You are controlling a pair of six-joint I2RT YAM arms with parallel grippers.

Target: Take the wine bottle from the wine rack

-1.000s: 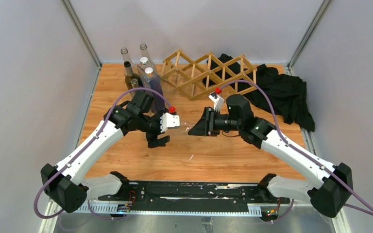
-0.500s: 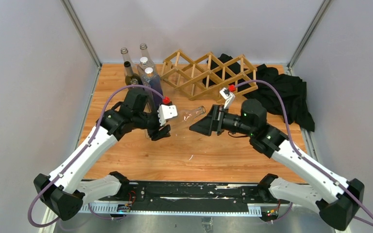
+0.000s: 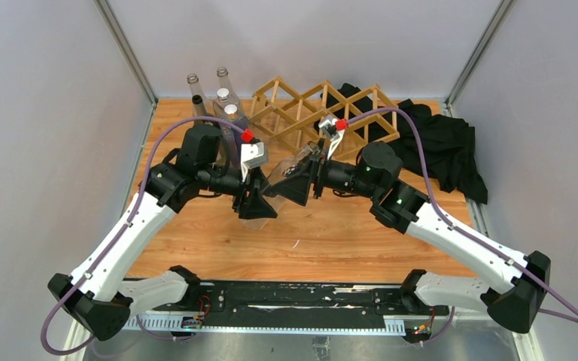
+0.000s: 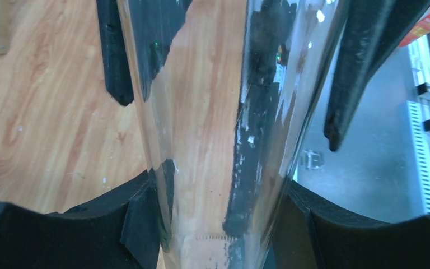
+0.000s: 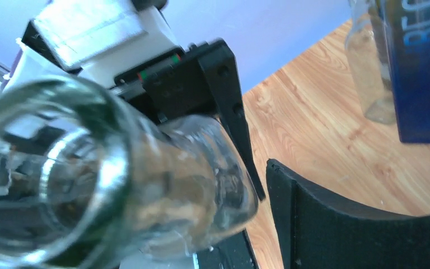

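Note:
A clear glass wine bottle [image 3: 284, 170] hangs tilted over the middle of the table, off the light-wood lattice wine rack [image 3: 323, 113] at the back. My left gripper [image 3: 257, 204] is shut on its body. In the left wrist view both pads [image 4: 140, 218] press on the glass [image 4: 213, 140]. My right gripper [image 3: 290, 186] stands open around the bottle's neck end. In the right wrist view the bottle's mouth [image 5: 50, 185] fills the left, and one black finger [image 5: 347, 224] stands apart from the glass.
Several upright bottles [image 3: 222, 105] stand at the back left, among them a blue one [image 5: 420, 67]. A black cloth [image 3: 440, 143] lies behind and to the right of the rack. Metal frame posts and grey walls close in the table.
The right gripper has opened and let go of the bottle, and the left gripper has shut on it. Both wrists have shifted toward the back, and the bottle now tilts more steeply.

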